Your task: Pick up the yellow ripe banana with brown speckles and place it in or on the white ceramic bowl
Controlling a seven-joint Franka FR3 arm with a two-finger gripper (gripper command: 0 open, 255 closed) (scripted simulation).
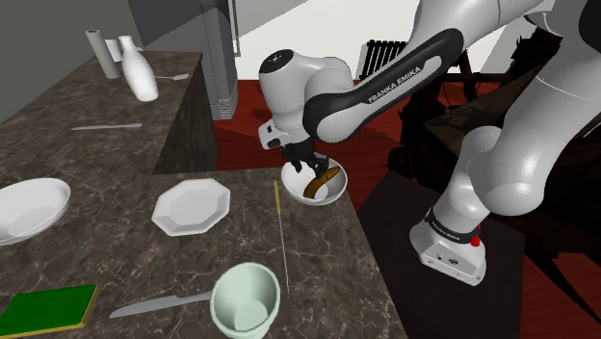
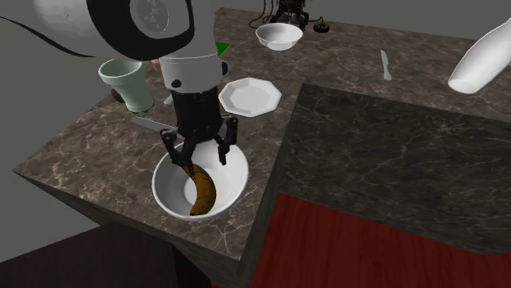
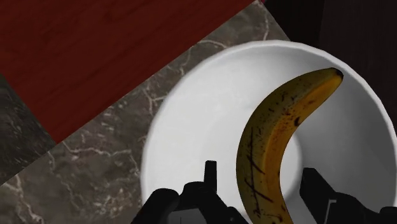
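Note:
A yellow banana with brown speckles (image 1: 319, 183) (image 2: 202, 195) (image 3: 270, 133) lies curved inside the white bowl (image 1: 333, 195) (image 2: 169, 192) (image 3: 191, 127), which stands at the marble counter's corner. My black gripper (image 1: 306, 166) (image 2: 202, 150) (image 3: 262, 170) hangs just over the bowl, above one end of the banana. Its fingers (image 3: 209, 175) stand apart on either side of the fruit with a gap on each side, so it is open and holds nothing.
On the counter stand a white plate (image 1: 191, 205) (image 2: 250, 96), a pale green cup (image 1: 246, 297) (image 2: 129, 82), a knife (image 1: 159, 305), a thin rod (image 1: 280, 236) and a second white bowl (image 1: 29, 210) (image 2: 278, 35). A white bottle (image 1: 140, 69) stands at the back. Beyond the counter edge beside the bowl lies red floor (image 3: 95, 57).

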